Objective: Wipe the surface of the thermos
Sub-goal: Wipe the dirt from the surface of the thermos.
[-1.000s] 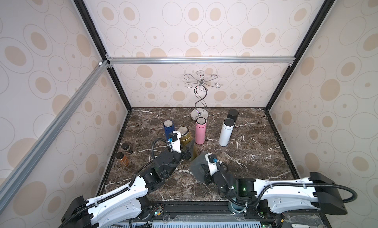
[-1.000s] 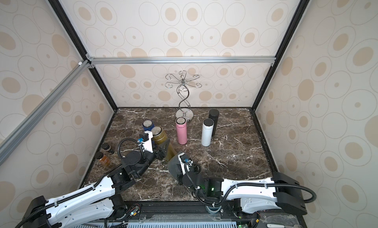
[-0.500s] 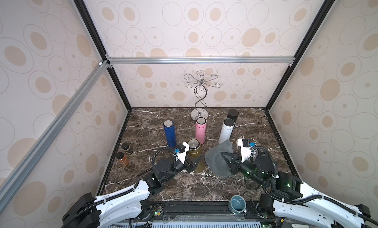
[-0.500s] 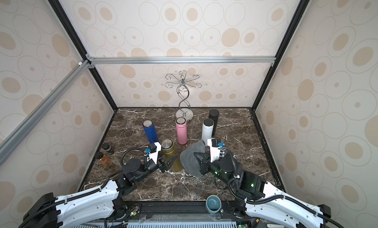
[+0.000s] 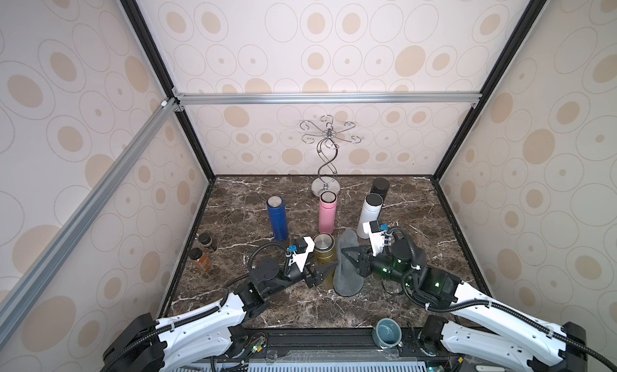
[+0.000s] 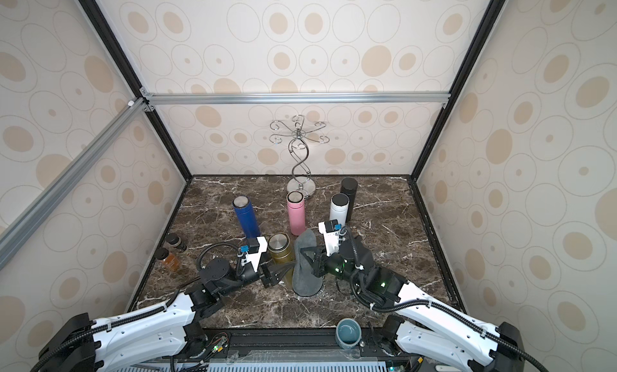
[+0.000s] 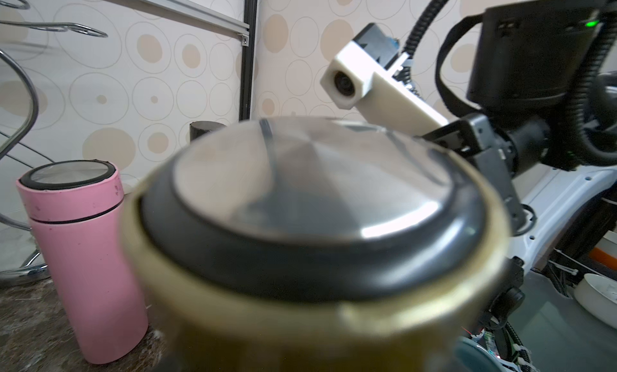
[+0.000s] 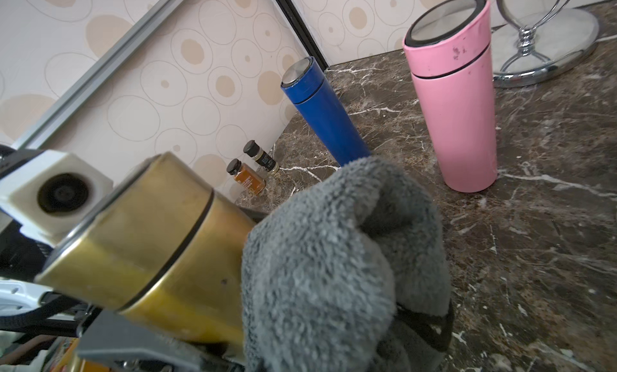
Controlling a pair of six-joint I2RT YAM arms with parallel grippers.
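Gold thermos is held up near the middle of the marble table, a little toward 6 o'clock. The pink thermos is at its 12 o'clock and the blue thermos at about 10. The left gripper reaches in from 8 o'clock with its fingers clamped tight on the lower body. The base is raised off the marble. The right gripper has its fingers pinched closed on the grey cloth, which hangs as a tall fold.

Half a second ago that cloth hung apart from the thermos, out at its 3 o'clock with marble showing between them. Now the right arm has swung in and the fold lies against the 3 o'clock flank. The right wrist view shows it pressed to the wall below the lid seam. By my reading the approach is over and wiping proper can begin, with the left hold steadying the thermos. Only one flank is covered so far.
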